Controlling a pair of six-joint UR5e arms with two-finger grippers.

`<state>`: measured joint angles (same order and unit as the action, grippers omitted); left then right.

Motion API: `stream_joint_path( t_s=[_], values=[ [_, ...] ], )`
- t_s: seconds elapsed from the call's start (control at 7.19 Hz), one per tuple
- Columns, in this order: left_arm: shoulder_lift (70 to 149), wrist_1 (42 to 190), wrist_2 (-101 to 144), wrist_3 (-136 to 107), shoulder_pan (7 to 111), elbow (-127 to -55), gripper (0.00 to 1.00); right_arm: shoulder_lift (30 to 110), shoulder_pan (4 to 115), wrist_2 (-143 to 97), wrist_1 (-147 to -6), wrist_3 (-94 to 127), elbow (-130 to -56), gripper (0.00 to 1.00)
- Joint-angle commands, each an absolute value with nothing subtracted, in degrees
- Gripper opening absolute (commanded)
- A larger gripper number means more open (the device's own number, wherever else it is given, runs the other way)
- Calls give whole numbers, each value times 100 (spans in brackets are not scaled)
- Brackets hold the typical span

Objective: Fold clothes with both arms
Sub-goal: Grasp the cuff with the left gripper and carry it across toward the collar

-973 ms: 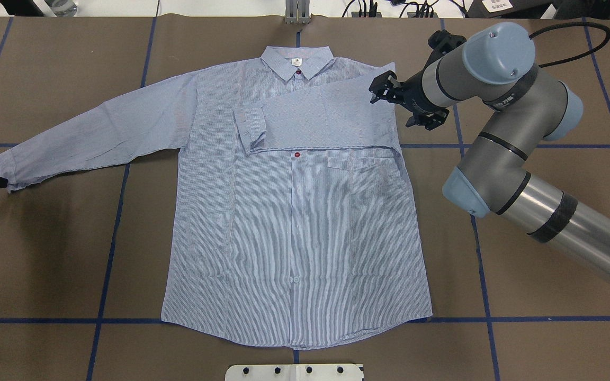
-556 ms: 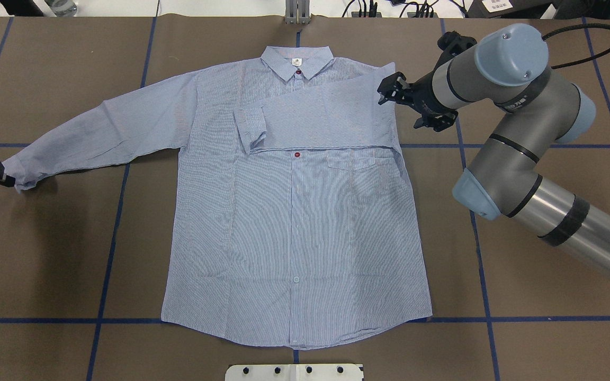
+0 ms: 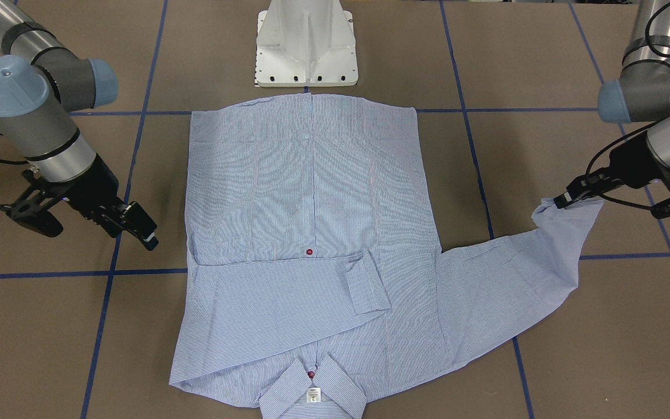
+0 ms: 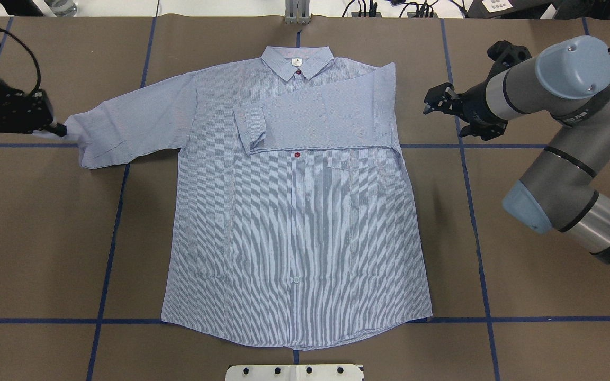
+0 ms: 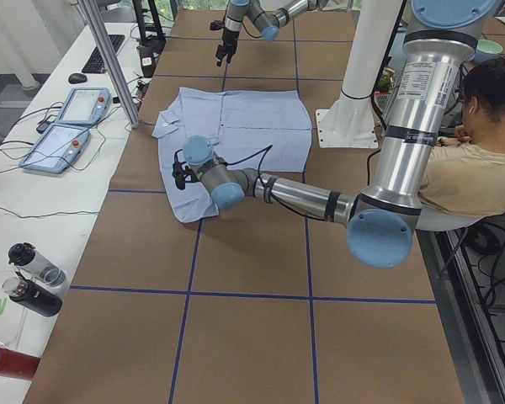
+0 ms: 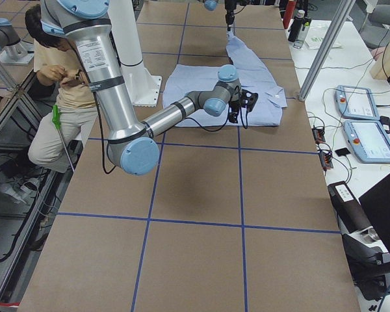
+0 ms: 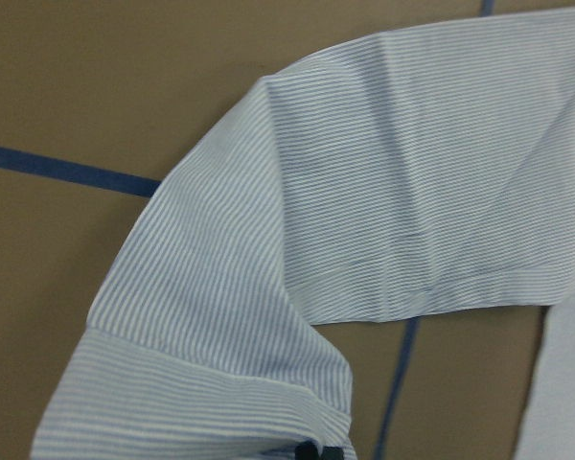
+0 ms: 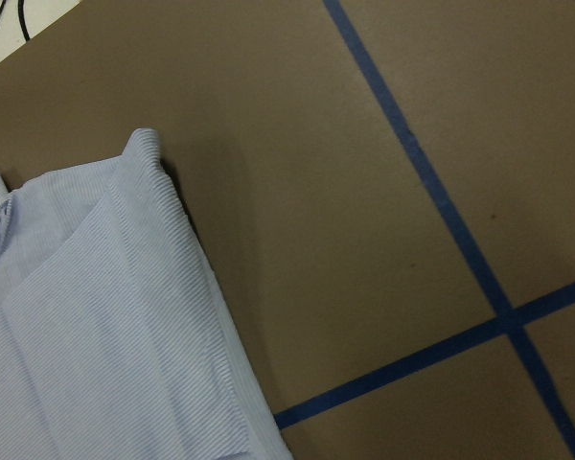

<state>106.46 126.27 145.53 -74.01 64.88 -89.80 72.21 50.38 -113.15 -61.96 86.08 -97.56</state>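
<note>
Brown table: left end effector pinches shirt at cuff.

My table has a brown cover with blue tape lines, and beside it stands a white bench with two tablets and some bottles.
</note>
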Motion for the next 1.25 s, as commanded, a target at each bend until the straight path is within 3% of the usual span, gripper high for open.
stream_joint_path(
  t_s=[0.0,0.42,0.7,1.11],
  values=[
    [11965,12524,14337,-9299,6058,-8983,0,7523,5211,-11320,-6196,8350,-9800,100],
    [13102,12664,12391,-10352,4584,-8808,0,7874,5475,-11320,-6179,8341,-9844,100],
    [13874,13670,11368,-10932,3931,-7609,0,7884,5502,-11320,-6187,8332,-9835,100],
    [13983,13930,11145,-10942,3719,-7357,0,7893,5563,-11312,-6187,8332,-9852,100]
  ],
)
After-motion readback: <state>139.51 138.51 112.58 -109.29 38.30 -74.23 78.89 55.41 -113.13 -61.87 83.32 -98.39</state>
